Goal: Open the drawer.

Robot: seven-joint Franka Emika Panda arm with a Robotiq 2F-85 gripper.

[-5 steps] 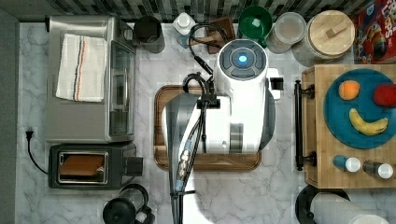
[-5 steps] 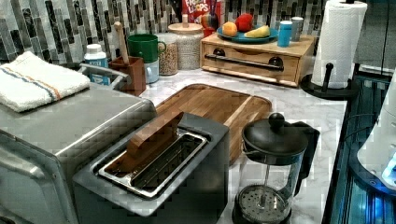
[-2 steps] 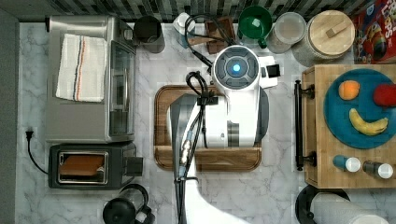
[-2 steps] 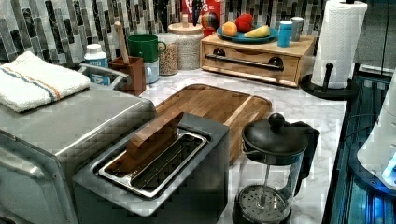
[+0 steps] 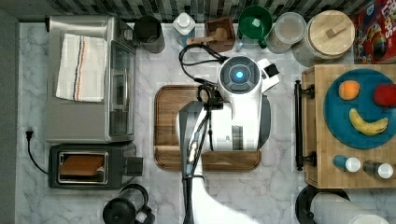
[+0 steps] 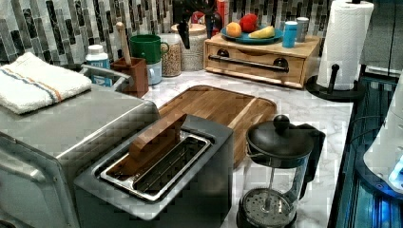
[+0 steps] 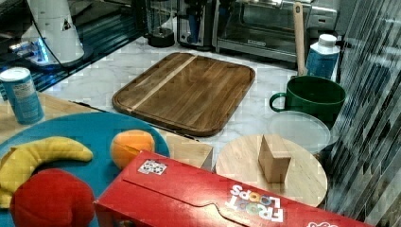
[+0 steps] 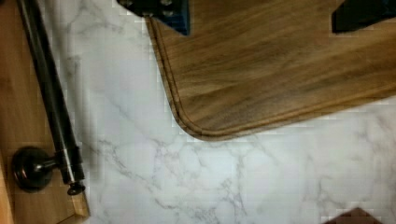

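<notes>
**Drawer shut, arm over the tray**

The drawer (image 6: 256, 62) sits closed in the front of a light-wood cabinet (image 5: 322, 135) at the top view's right edge of the marble counter (image 5: 280, 186). Its long black bar handle (image 5: 298, 125) runs across the front on 2 round mounts, and the wrist view shows 1 end of that bar with its mount (image 8: 29, 167) just beside bare marble.

On top of the cabinet lies a blue plate (image 5: 336, 121) with an orange (image 5: 349, 89), a red fruit (image 5: 385, 95) and a banana (image 5: 368, 125); 2 small shakers (image 5: 348, 163) stand beside it.

Between cabinet and toaster oven (image 5: 88, 79) lies the dark wooden tray (image 6: 223, 107), apart from the drawer front with a strip of marble between. The white robot arm (image 5: 240, 107) hangs over the tray in the top view. The gripper (image 8: 259, 11) shows in the wrist view as 2 dark fingertips (image 8: 161, 11) set well apart above the tray's corner, holding nothing.

In the left view, a toaster (image 6: 157, 175) and a French press (image 6: 275, 175) stand nearest the camera, and a paper towel roll (image 6: 344, 42) stands beside the cabinet.
</notes>
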